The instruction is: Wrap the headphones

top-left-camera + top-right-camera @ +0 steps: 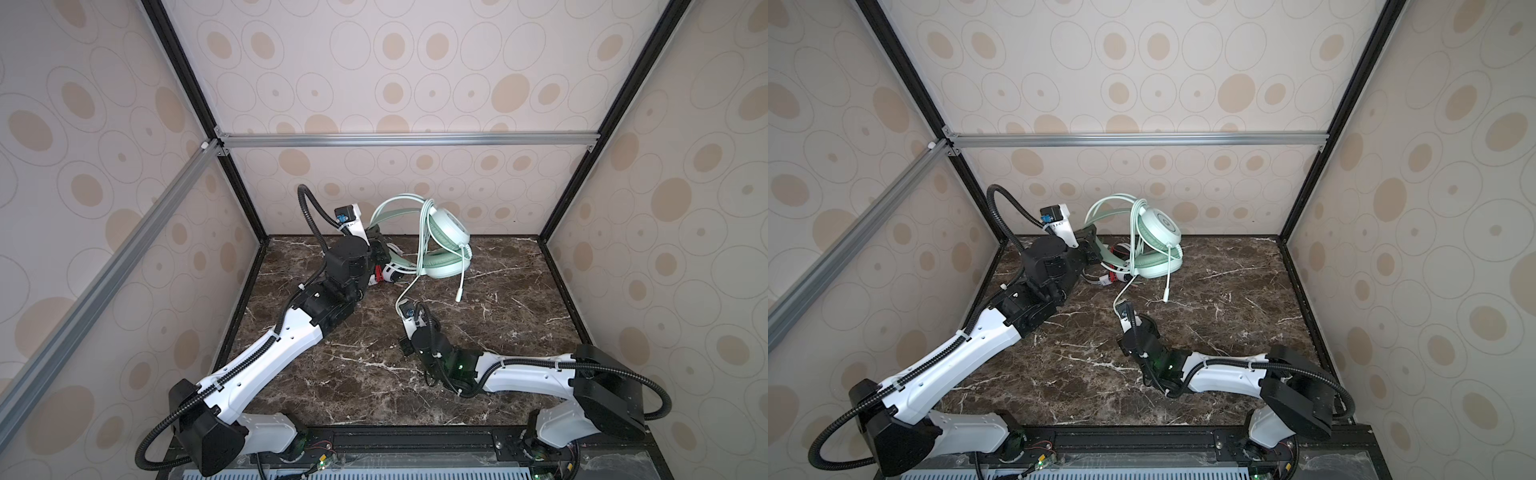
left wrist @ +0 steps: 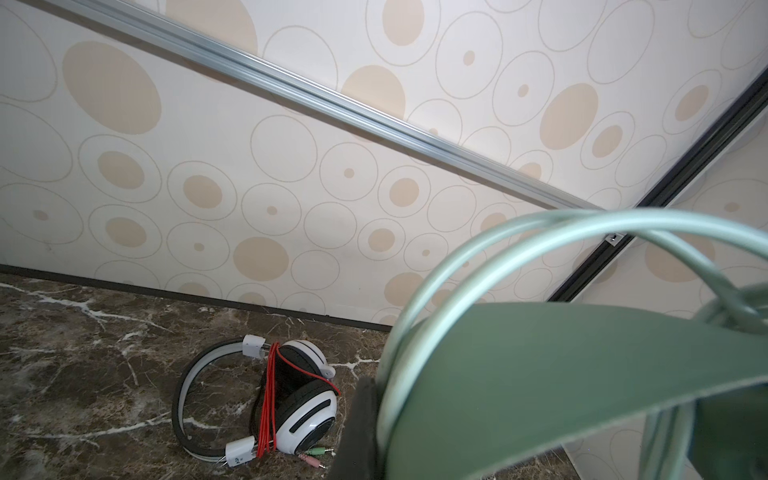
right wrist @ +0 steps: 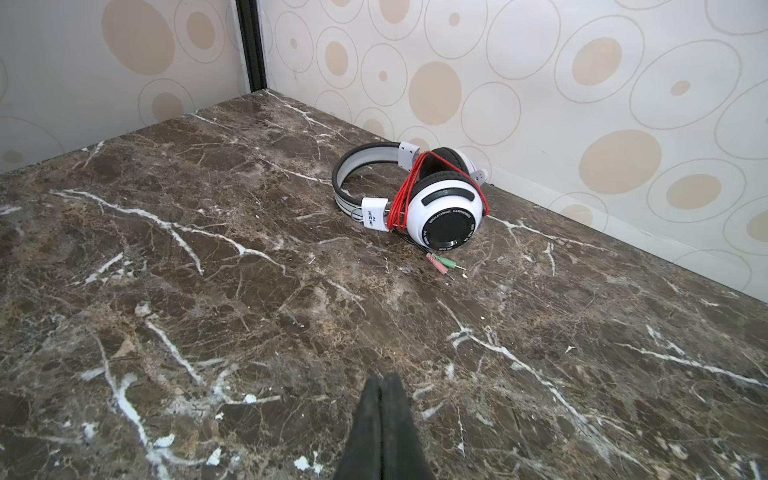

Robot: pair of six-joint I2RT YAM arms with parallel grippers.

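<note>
Both top views look steeply down from high above the near edge of the table point(image 1: 374, 386), facing the back wall point(image 1: 395, 83). Their framing is nearly the same, with the left arm point(image 1: 270, 353) lower left and the right arm point(image 1: 528, 370) lower right. The left wrist view sits very close behind the green headset point(image 2: 561, 374), facing the back wall. The right wrist view looks low across the table toward a far corner. Both wrist views share the white headset point(image 2: 309, 409); in both top views it lies upper centre, mostly hidden.
</note>
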